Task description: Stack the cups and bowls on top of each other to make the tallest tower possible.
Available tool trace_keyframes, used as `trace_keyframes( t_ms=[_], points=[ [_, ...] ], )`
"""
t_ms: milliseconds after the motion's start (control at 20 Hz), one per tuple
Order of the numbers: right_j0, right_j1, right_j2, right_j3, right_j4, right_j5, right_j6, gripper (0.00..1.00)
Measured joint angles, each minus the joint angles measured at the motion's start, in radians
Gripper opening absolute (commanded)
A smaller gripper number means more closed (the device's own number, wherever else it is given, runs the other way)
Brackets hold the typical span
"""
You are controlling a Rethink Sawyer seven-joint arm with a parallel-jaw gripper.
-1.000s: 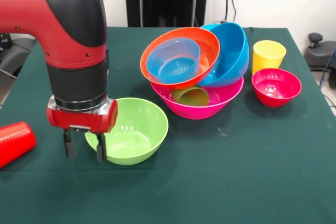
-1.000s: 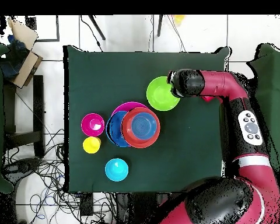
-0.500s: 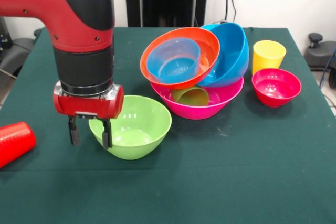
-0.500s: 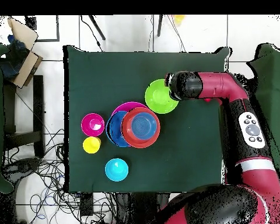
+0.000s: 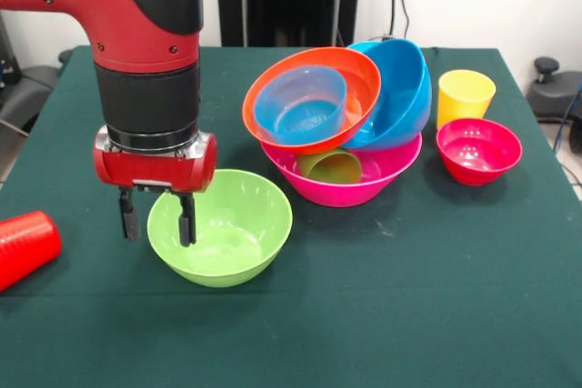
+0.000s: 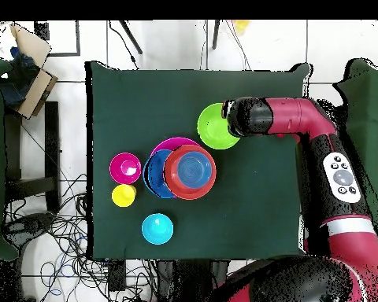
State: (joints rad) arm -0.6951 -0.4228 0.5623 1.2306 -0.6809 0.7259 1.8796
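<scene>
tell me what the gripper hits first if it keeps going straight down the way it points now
Most likely the lime green bowl. The gripper points straight down, open, with one finger inside the bowl's near-left rim and the other outside it, so the rim sits between them. Depth is uncertain; the outer finger might reach the table instead.

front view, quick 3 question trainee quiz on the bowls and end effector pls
1. True or false: the end effector straddles the lime bowl's rim.
2. Which bowl is the tower's base: A pink, B orange, C cyan?
3. Fill in: the red cup lies on its ____.

Key: 1 true; 2 A; 3 side.
</scene>
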Motion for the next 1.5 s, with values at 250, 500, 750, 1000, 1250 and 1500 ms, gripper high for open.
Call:
trace_keyframes(
  t_ms=[250,500,750,1000,1250,1500],
  points=[
    [0.0,-0.008,0.0,0.001,0.0,0.0,0.0,1.0],
    [-0.001,-0.007,0.0,0.001,0.0,0.0,0.0,1.0],
    [-0.001,0.001,0.0,0.001,-0.002,0.0,0.0,1.0],
    [-0.004,0.006,0.0,0.006,-0.003,-0.012,0.0,1.0],
    [-0.017,0.006,-0.001,0.023,-0.016,-0.058,0.0,1.0],
    [-0.028,0.019,-0.004,0.028,-0.046,-0.113,0.0,1.0]
  ],
)
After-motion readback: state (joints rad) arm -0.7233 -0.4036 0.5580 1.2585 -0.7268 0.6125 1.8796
